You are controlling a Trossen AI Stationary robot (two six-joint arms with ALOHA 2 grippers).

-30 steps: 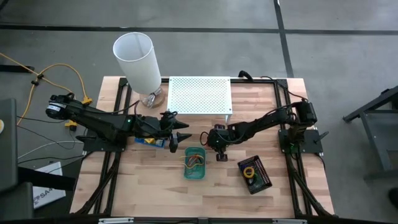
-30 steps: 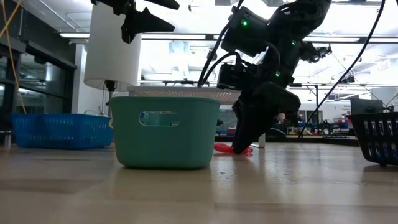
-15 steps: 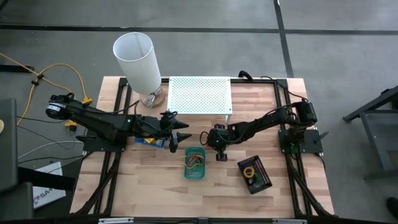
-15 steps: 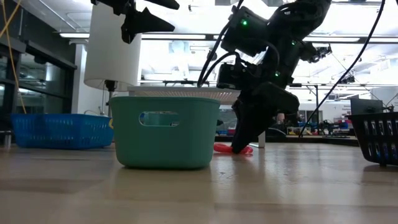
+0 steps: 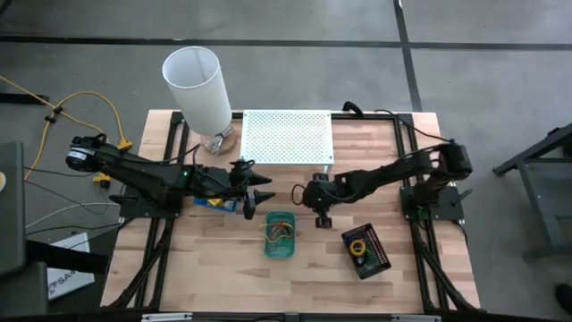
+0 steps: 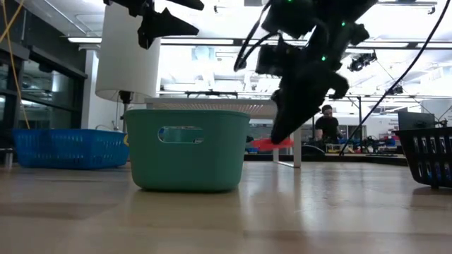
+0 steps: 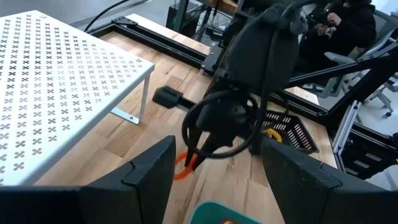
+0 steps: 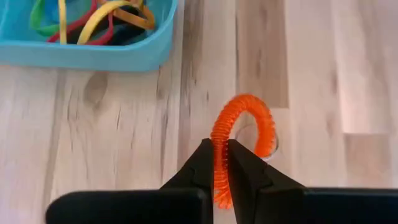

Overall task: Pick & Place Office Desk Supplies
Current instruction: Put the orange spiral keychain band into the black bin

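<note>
An orange coiled ring [image 8: 241, 124] hangs in my right gripper [image 8: 219, 154], which is shut on it a little above the table, just right of the green tray [image 5: 279, 234]. The low view shows the ring [image 6: 272, 142] clear of the wood. Inside the tray [image 8: 87, 53] lie several coloured rings [image 8: 93, 15]. My left gripper [image 5: 259, 199] stands open and high near the tray's far left corner, with nothing between its fingers [image 7: 149, 171]. My right gripper pinches the ring's coiled band [image 8: 219, 134] at one spot between its two fingertips. The fingers slant down from above, coming from the table's right. The ring is lifted clear of the table, and the rest of its loop stands out beyond the fingertips.
A white perforated shelf [image 5: 287, 137] stands at the back centre, with a white cylindrical lamp [image 5: 198, 89] to its left. A black tray [image 5: 366, 251] holding a yellow item lies at the front right. A blue tray [image 5: 214, 203] sits under my left arm.
My right gripper has shut on the orange ring, which lay on the table, and has risen with it. The ring now hangs clear of the wood.
</note>
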